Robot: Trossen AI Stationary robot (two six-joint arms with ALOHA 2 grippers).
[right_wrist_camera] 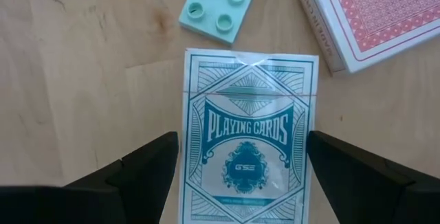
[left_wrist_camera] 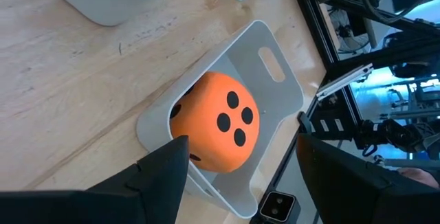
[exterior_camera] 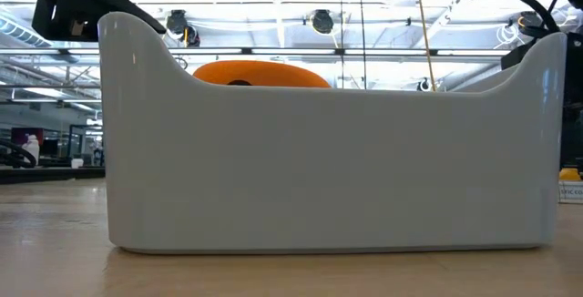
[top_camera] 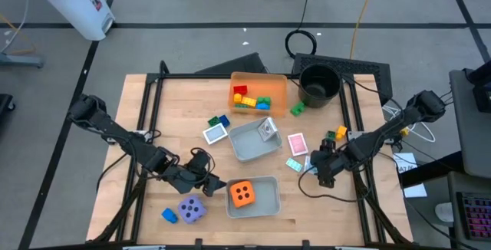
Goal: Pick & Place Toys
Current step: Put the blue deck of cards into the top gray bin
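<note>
The orange die (left_wrist_camera: pixel 214 131) sits in the near grey tray (left_wrist_camera: pixel 275 66); its top shows above the tray wall in the low view (exterior_camera: pixel 260 72). My left gripper (top_camera: pixel 210 182) is open just left of that tray, its fingers apart on either side of the die's near end in the left wrist view (left_wrist_camera: pixel 240 183), touching nothing. My right gripper (top_camera: pixel 321 167) is open, its fingers standing on either side of the teal card pack (right_wrist_camera: pixel 247 141), which lies flat on the table. The purple die (top_camera: pixel 191 208) and a blue brick (top_camera: pixel 169 215) lie at the near left.
A pink card pack (right_wrist_camera: pixel 371 14) and a mint brick (right_wrist_camera: pixel 221 4) lie just beyond the teal pack. A second grey tray (top_camera: pixel 247 149) stands mid-table. An orange tray (top_camera: pixel 270 81) holds several bricks, and a black pot (top_camera: pixel 318 83) stands at the back. Loose bricks (top_camera: pixel 219 120) and a white card (top_camera: pixel 215 133) lie nearby.
</note>
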